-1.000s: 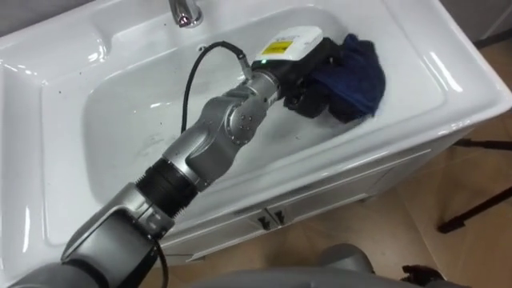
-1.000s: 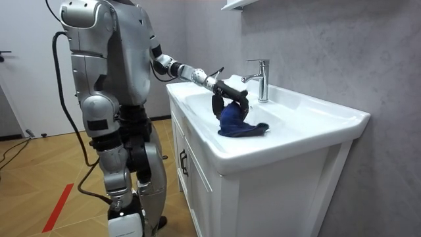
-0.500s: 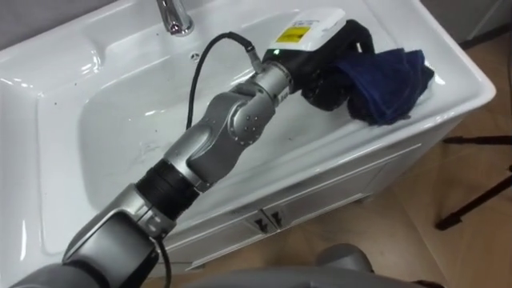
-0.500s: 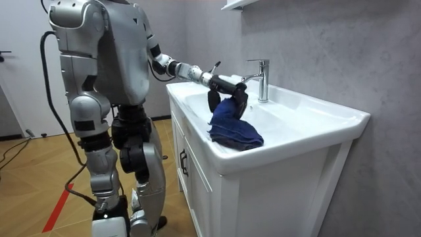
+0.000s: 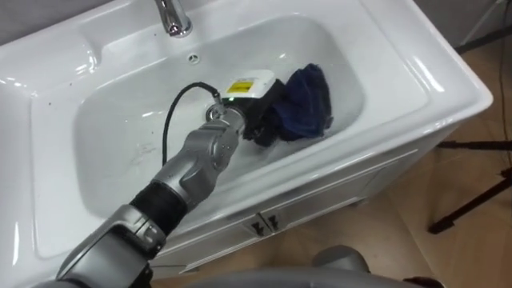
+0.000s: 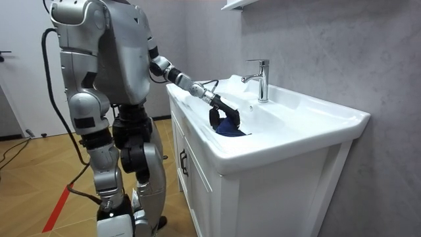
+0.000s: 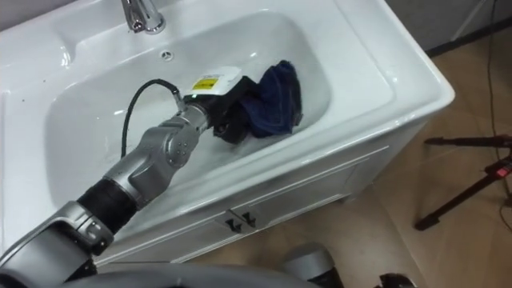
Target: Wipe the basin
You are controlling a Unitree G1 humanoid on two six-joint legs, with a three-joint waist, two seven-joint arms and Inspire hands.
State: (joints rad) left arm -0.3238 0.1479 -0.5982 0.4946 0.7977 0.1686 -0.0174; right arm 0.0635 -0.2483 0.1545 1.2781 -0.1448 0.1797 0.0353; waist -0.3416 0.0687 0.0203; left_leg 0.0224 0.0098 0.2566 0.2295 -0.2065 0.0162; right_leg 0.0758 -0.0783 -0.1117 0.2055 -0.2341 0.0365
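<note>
Left robot hand (image 5: 258,122): inside basin (image 5: 120,104), fingers curled round cloth (image 5: 308,100). Cloth: dark blue, bunched on basin floor, toward basin's right end. Faucet (image 5: 172,16): basin's back rim.

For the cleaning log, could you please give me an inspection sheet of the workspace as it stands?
Surface: white basin, glossy, with a few small dark specks on its left ledge.
Job's things: dark blue cloth, bunched toward the bowl's right end.
Clutter: nothing seen.
Hands: left hand down in the bowl, fingers curled into the cloth.
Cables: thin cable on the wooden floor, right of the cabinet.
Surroundings: faucet on the back ledge; a stand's dark legs on the floor.
</note>
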